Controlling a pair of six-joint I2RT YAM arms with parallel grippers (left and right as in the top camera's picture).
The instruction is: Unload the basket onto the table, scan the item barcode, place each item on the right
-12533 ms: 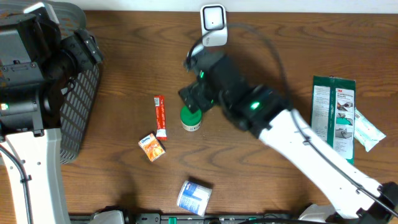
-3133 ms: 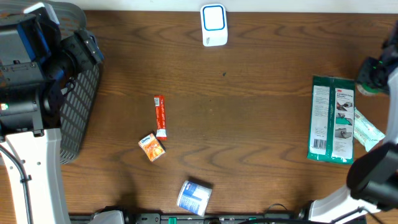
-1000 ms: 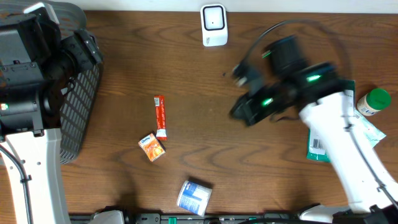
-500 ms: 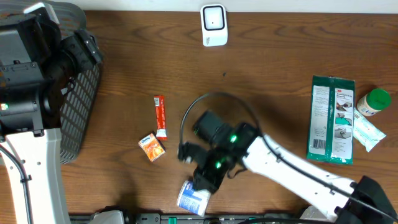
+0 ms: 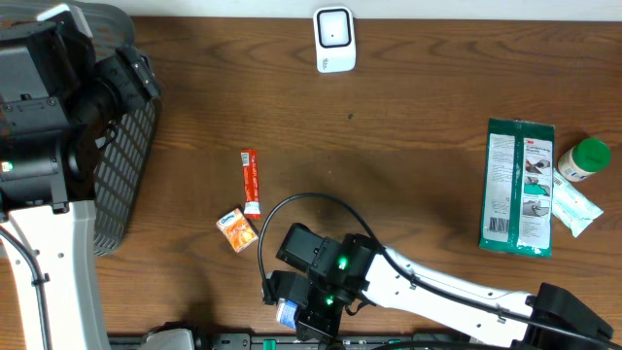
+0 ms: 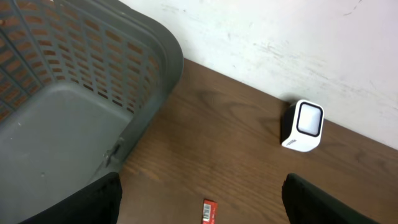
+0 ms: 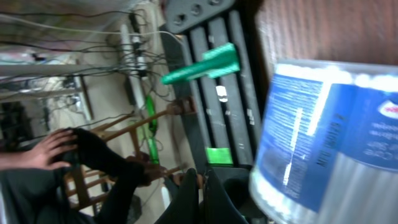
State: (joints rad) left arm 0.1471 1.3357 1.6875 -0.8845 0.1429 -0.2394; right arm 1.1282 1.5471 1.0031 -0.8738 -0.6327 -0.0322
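The right arm [image 5: 457,292] is stretching low along the bench [image 5: 418,156] edge farthest from the scanner [image 5: 332,39]. Its end effector [image 7: 200,198] is pinched fully closed, with nothing between its tips. It is sitting just beside the blue-and-white tub [image 7: 323,143], which is lying at that same far edge. The arm is covering most of the tub, so I cannot tell which way its long axis is running. Left of the scanner, the left end effector [image 6: 205,208] is hanging spread wide over the grey basket [image 6: 74,106], holding nothing.

Grey basket [image 6: 152,65] left, white scanner [image 6: 303,126] by wall, red sachet [image 6: 208,212] at bottom edge
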